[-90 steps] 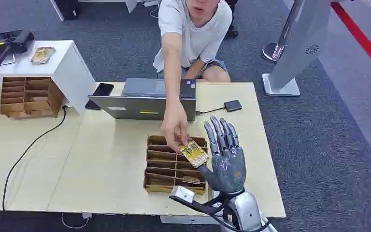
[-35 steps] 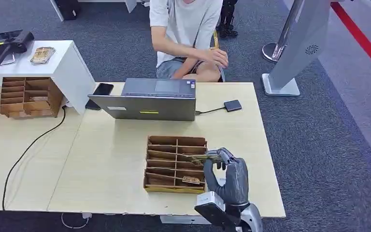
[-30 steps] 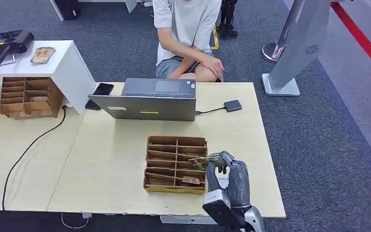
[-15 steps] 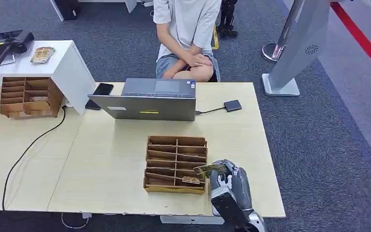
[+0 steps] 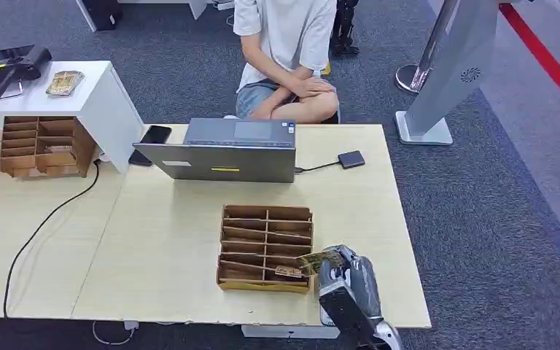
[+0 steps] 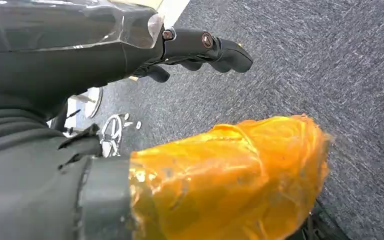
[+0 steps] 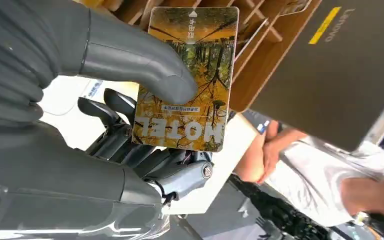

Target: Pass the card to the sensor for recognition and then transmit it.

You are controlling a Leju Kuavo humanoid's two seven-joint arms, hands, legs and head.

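Your right hand (image 5: 346, 281) has the card (image 5: 319, 259) pinched at the near right of the table (image 5: 175, 240), just right of the brown divider tray (image 5: 265, 248), near its front right corner. The right wrist view shows it best: the thumb (image 7: 145, 67) presses flat on the printed face of the card (image 7: 187, 80) and the darker fingers (image 7: 130, 145) back it from behind, so roughly half the card sticks out free past the thumb. It reads as a hotel key card: thin, light, stiff plastic with a glossy face, so I'd expect it to slide under a loose pinch and flex little. Keep the hold where it is, on the flat faces near the middle of one long edge, and present the free side to the sensor. My guess is that sensor is the small white reader at the near edge of the table, right beside the hand. A person (image 5: 284, 44) sits beyond the far edge, hands in lap. Left hand (image 6: 200, 50) hangs over the carpet, fingers open with nothing in them.
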